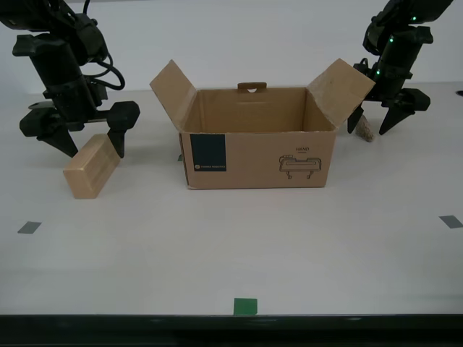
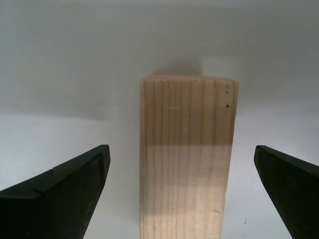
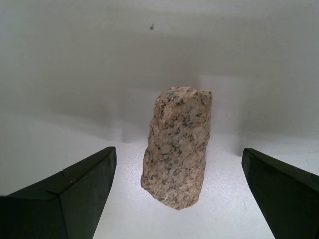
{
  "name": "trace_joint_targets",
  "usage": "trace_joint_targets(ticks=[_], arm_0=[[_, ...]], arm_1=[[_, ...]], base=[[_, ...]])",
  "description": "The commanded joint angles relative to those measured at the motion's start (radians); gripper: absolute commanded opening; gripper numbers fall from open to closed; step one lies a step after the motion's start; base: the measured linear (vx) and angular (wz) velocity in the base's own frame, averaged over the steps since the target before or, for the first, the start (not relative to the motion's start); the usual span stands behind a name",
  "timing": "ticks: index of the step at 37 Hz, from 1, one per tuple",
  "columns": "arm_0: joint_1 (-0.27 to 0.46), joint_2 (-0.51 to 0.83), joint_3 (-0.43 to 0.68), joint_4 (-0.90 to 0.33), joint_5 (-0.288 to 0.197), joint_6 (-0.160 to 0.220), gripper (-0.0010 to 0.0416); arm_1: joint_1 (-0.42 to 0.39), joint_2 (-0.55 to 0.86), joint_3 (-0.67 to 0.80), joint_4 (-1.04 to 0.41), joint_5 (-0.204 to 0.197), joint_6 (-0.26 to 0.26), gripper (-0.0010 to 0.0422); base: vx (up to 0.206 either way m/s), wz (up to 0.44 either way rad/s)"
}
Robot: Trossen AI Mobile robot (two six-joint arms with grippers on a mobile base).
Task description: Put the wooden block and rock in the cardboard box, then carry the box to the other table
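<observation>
The cardboard box (image 1: 257, 155) stands open in the middle of a white tabletop, flaps spread, nothing visible inside. The wooden block (image 1: 92, 168) lies towards the exterior view's left. My second gripper (image 1: 94, 148) is open just above it, and the block (image 2: 185, 159) sits between the fingers (image 2: 65, 191) without touching them. The rock (image 1: 365, 130) rests by the box's flap on the exterior view's right. My first gripper (image 1: 369, 124) straddles it, open, and the rock (image 3: 177, 147) stands upright between the fingers (image 3: 70, 191) with a gap on both sides. The other table is out of view.
Tape marks (image 1: 244, 306) dot the white tabletop (image 1: 239, 246), a green one at the near edge, grey ones at the exterior view's left (image 1: 29, 228) and right (image 1: 450, 221). A dark edge runs along the table's near side. The box's handle tab (image 1: 252, 87) rises from its far wall.
</observation>
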Motion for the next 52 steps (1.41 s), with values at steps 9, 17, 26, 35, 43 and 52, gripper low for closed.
trace_joint_targets(ticks=[9,17,26,35,43,52], arm_0=[[0.0,-0.001,0.0,0.011,0.003,-0.003,0.035],[0.001,-0.001,0.0,0.035,0.003,-0.01,0.035],[0.001,-0.001,0.0,0.072,0.011,-0.019,0.035],[0.001,0.0,0.0,0.105,0.014,-0.027,0.035],[0.002,-0.001,0.0,0.111,0.014,-0.039,0.0349],[0.002,-0.001,0.0,0.113,0.015,-0.039,0.035]], arm_1=[[0.002,0.001,-0.002,0.0,-0.004,0.002,0.0396],[0.001,0.001,-0.014,0.0,-0.004,0.002,0.0396],[0.0,0.001,-0.017,-0.012,0.003,0.008,0.0396],[0.0,0.001,-0.044,-0.012,0.003,0.008,0.0396],[0.001,0.0,-0.055,-0.005,0.003,0.009,0.0396],[0.002,0.0,-0.055,0.006,0.003,0.008,0.0396]], base=[[0.0,0.0],[0.0,0.0],[0.0,0.0],[0.0,0.0],[0.0,0.0],[0.0,0.0]])
